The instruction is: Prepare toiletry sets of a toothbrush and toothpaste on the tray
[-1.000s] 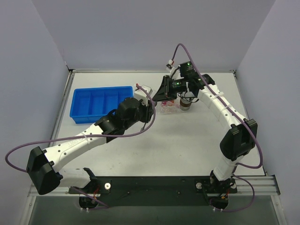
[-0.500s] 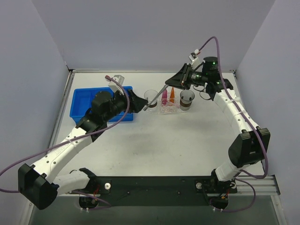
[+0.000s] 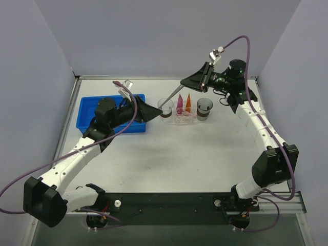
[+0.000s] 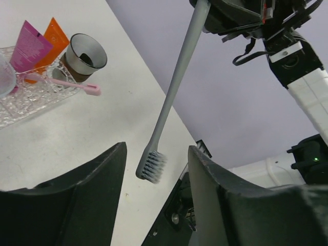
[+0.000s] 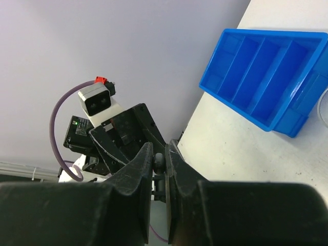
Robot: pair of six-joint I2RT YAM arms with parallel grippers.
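The right gripper (image 3: pixel 183 87) is clenched on the handle end of the grey toothbrush (image 4: pixel 177 77), which hangs in the air above the desk (image 3: pixel 179 159); it slants down and to the left, bristle head lowest. The left gripper (image 3: pixel 155 114) is released, its jaws spread wide and holding nothing; it points rightward at that brush. From the left wrist view the bristle head sits in the gap between the two fingers (image 4: pixel 97 179); whether it touches either one, I cannot tell.

The tray (image 4: pixel 25 107) lies on the far middle of the desk, just right of the left gripper. The pink toothpaste (image 4: pixel 29 43) and the orange toothpaste (image 4: pixel 55 35) stand in it side by side, crimped ends up, the orange one to the right; a pink toothbrush (image 4: pixel 66 84) lies across the tray in front of them. A dark cup (image 3: pixel 204 108) stands at the tray's right end and a clear cup (image 3: pixel 165 106) at its left end. A blue bin (image 3: pixel 92 110) sits on the far left of the desk, partly behind the left arm.
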